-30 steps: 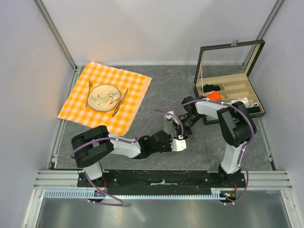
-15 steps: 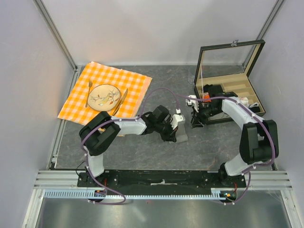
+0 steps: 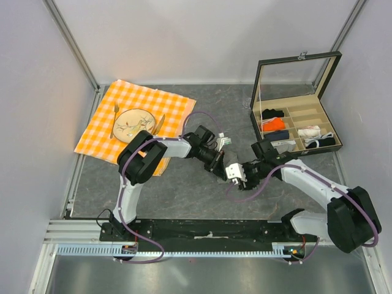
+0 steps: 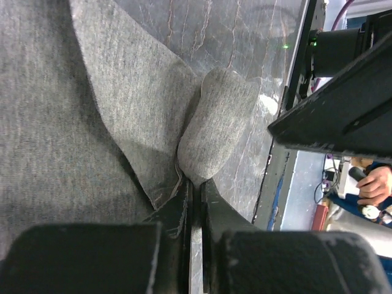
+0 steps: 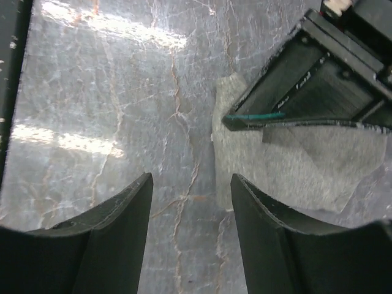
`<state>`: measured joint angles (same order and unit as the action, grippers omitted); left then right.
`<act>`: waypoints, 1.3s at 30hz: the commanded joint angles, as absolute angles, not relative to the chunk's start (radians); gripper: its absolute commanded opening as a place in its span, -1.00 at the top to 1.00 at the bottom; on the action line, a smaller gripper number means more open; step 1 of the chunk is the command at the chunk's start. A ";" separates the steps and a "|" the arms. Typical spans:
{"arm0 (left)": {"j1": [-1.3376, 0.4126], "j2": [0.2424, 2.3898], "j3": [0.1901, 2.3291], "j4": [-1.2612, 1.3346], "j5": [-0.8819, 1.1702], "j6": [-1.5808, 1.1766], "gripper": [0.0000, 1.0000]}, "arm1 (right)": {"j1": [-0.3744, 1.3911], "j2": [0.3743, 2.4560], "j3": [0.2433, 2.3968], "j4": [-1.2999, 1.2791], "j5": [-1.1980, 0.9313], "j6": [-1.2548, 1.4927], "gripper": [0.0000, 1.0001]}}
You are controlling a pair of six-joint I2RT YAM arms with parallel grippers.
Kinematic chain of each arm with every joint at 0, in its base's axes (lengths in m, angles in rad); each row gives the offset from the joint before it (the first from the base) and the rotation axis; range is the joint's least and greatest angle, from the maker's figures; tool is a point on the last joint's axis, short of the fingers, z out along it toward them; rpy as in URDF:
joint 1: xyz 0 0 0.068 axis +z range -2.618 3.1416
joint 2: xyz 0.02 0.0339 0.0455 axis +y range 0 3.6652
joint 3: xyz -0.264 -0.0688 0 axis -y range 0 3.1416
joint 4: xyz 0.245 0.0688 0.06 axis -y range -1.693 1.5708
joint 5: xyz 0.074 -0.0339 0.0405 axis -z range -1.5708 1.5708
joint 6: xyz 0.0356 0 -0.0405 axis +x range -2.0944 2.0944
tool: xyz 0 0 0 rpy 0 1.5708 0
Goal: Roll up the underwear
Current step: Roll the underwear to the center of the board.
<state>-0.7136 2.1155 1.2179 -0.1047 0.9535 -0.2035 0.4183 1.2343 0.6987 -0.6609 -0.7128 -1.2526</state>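
The underwear (image 4: 73, 122), a soft mid-grey knit cloth, lies on the grey marbled table (image 3: 184, 190) near its middle. In the left wrist view it fills the left part of the frame, with one end gathered into a short rounded lump (image 4: 217, 125).

The left arm (image 3: 171, 147) folds back from its base and reaches right, low over the table. The right arm (image 3: 312, 184) stretches left to meet it.

The left gripper (image 4: 195, 184) has its fingers pressed together, pinching a thin edge of the cloth just below the lump. The right gripper (image 5: 191, 184) is spread, with bare table and an edge of the cloth between its fingers.

The right wrist view also shows a flat part of the cloth (image 5: 294, 165) spread beneath the left gripper. From above, the cloth is hard to tell from the table.
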 commanded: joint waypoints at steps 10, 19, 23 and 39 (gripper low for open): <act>-0.695 2.171 1.213 -0.226 0.773 -0.274 0.59 | 0.572 1.400 0.654 -0.410 -0.451 -1.269 -0.11; -0.676 1.912 1.043 0.027 0.689 -0.344 -0.11 | 0.568 1.499 0.696 -0.484 -0.416 -1.189 0.41; -0.676 1.737 0.877 0.124 0.545 -0.289 -0.17 | 0.519 1.532 0.785 -0.586 -0.561 -1.158 0.57; -0.995 1.318 0.417 0.513 0.247 0.242 -0.26 | 0.399 1.876 1.095 -0.985 -0.808 -1.169 0.61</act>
<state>-0.9581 1.2934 0.3779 0.4259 0.3645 0.0418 0.4015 1.7912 1.0634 -0.8360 -0.7658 -1.1702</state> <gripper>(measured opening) 0.623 0.280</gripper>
